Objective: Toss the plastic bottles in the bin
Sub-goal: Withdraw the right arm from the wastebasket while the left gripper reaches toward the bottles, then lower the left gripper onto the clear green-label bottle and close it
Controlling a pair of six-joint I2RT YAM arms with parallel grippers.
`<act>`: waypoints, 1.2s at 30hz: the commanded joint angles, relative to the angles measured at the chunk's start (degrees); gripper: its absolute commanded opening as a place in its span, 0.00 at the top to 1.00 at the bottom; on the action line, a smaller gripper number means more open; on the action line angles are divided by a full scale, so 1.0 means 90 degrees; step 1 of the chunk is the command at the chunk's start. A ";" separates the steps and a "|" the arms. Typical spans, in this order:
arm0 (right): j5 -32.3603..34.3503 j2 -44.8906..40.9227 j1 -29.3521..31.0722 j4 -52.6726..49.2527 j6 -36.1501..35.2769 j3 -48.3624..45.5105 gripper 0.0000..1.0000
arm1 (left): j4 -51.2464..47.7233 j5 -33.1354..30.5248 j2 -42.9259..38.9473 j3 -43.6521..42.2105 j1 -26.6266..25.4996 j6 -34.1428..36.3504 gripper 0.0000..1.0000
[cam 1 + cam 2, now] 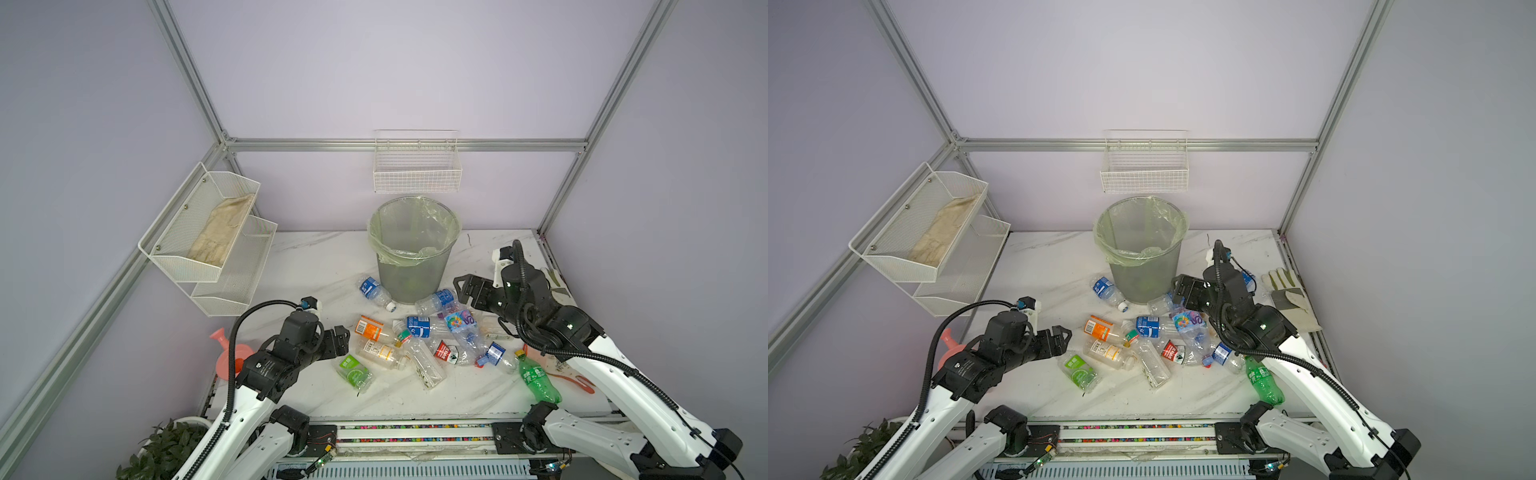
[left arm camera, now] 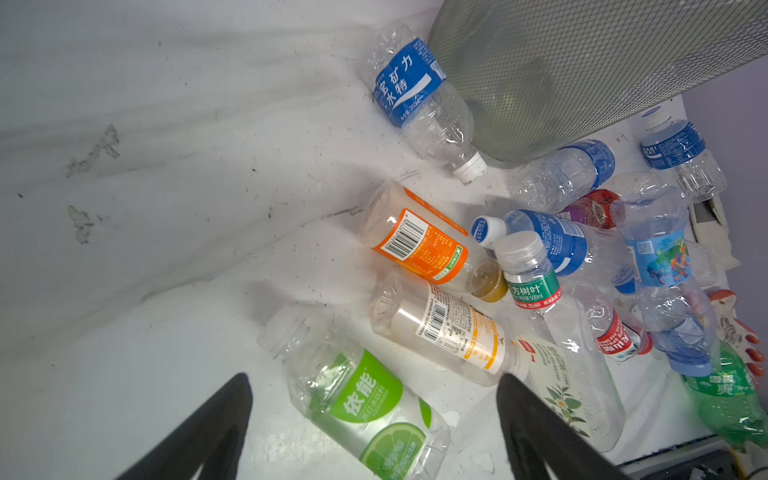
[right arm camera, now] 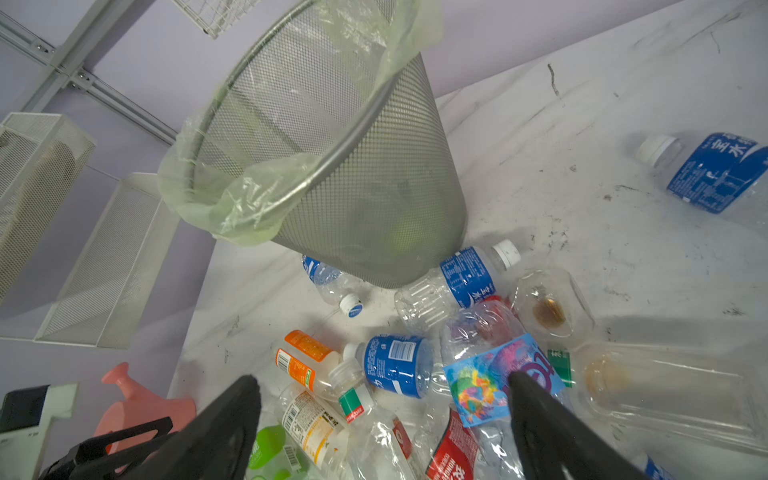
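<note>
Several plastic bottles (image 1: 419,340) lie in a heap on the white marble table (image 1: 316,262), in front of the grey mesh bin (image 1: 415,249) with its pale green bag. A blue-label bottle (image 1: 374,291) rests against the bin's foot, and a green-tinted bottle (image 1: 538,378) lies at the heap's right end. My left gripper (image 1: 343,338) is open at the heap's left edge. In the left wrist view the left gripper (image 2: 374,380) has a green-label bottle (image 2: 365,399) showing between its fingers, touching neither. My right gripper (image 1: 463,286) is open, right of the bin, and in the right wrist view the right gripper (image 3: 382,378) is over the heap, holding nothing.
A pink watering can (image 1: 226,357) stands behind my left arm. A white two-tier rack (image 1: 212,237) hangs on the left wall and a white wire basket (image 1: 417,166) on the back wall above the bin. White gloves (image 1: 1287,291) lie at the table's right edge.
</note>
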 commanded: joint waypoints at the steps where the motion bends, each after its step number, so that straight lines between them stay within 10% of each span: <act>1: -0.0114 -0.0263 0.0015 -0.0224 -0.0020 -0.0261 0.05 | 0.0115 -0.0088 0.0049 0.0718 -0.0573 -0.0799 0.07; 17: 0.0187 -0.0330 0.0010 -0.0186 0.0362 -0.0495 0.06 | 0.1937 -0.1661 0.1945 0.0738 -0.3996 -0.2937 0.00; 36: 0.0098 -0.0655 0.0006 -0.0062 0.0465 -0.1030 0.06 | 0.3762 -0.1457 0.4317 0.1230 -0.4564 -0.3928 0.01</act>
